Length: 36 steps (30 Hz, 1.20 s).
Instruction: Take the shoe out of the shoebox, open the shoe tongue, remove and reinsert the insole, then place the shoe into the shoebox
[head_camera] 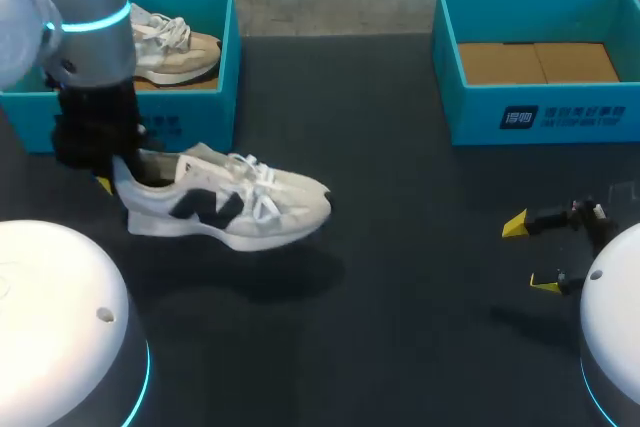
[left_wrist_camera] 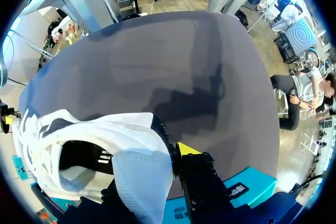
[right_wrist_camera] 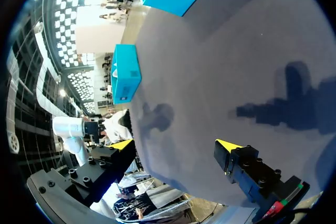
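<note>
Left of centre in the head view, the shoe (head_camera: 225,202) hangs clear of the table (head_camera: 420,277), its shadow lying below it and its toe pointing to the frame's right. Only the heel is held. The left gripper (head_camera: 122,175) pinches the heel collar. In the left wrist view one yellow tip (left_wrist_camera: 186,149) sits outside the heel while the other finger is hidden by the shoe, so I judge the grasp clenched on the collar rather than see both contacts.

That is the risk. The shoe's whole length sticks out past the pinch, so its weight could swing the toe down or peel the soft collar out of the fingers. A quick move or a hard touchdown would likely drop it or tip it onto its side, leaving tongue and insole badly placed for the steps to come. Setting it sole-flat calls for a slow, level descent.

The shoe is an off-white mesh trainer with a dark side mark, a thick pale sole and white laces (head_camera: 255,182) across the top; its opening looks dark inside.

Behind it, at the upper left, the left box (head_camera: 205,107) — teal — holds another shoe (head_camera: 175,47). The right box (head_camera: 540,112), at the upper right, shows only brown card. At the lower right the right gripper (head_camera: 530,255) sits well apart from the shoe — fingers spread, nothing between them.
</note>
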Motion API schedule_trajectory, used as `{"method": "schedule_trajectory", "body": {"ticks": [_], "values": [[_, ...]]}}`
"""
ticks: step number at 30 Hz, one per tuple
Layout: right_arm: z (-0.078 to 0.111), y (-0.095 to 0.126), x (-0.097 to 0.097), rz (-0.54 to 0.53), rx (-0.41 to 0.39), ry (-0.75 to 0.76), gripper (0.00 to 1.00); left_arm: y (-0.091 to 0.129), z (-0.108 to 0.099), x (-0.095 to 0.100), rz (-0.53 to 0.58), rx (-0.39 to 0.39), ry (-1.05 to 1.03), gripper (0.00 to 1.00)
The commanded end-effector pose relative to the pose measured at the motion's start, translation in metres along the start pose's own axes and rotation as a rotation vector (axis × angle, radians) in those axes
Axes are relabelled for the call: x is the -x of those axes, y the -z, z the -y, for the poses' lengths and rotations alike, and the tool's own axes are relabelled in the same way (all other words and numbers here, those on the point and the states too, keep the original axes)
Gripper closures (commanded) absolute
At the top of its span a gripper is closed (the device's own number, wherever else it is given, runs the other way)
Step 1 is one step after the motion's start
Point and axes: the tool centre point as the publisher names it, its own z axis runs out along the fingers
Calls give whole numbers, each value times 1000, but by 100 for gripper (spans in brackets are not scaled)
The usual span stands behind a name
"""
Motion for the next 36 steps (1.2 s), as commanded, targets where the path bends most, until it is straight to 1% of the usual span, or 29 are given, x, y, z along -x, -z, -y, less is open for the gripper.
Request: {"method": "schedule_trajectory", "body": {"ticks": [1,2,3,5,6,12,13,15,29,36], "values": [[2,1,0,0,4,1,0,-18,-4,23,-32,14,10,100],[2,1,0,0,4,1,0,-21,-3,27,-34,21,13,100],[2,1,0,0,4,1,0,-23,-1,32,-16,5,2,100],[2,1,0,0,4,1,0,-29,0,40,-24,18,23,100],[2,1,0,0,4,1,0,-31,0,45,2,-6,15,100],[2,1,0,0,4,1,0,-43,2,72,-11,8,47,100],[2,1,0,0,4,1,0,-46,1,75,3,-12,42,100],[2,1,0,0,4,1,0,-51,1,82,-6,-6,52,100],[2,1,0,0,4,1,0,-76,-2,123,-18,1,55,100],[2,1,0,0,4,1,0,-85,-4,133,-13,-10,58,100]]}}
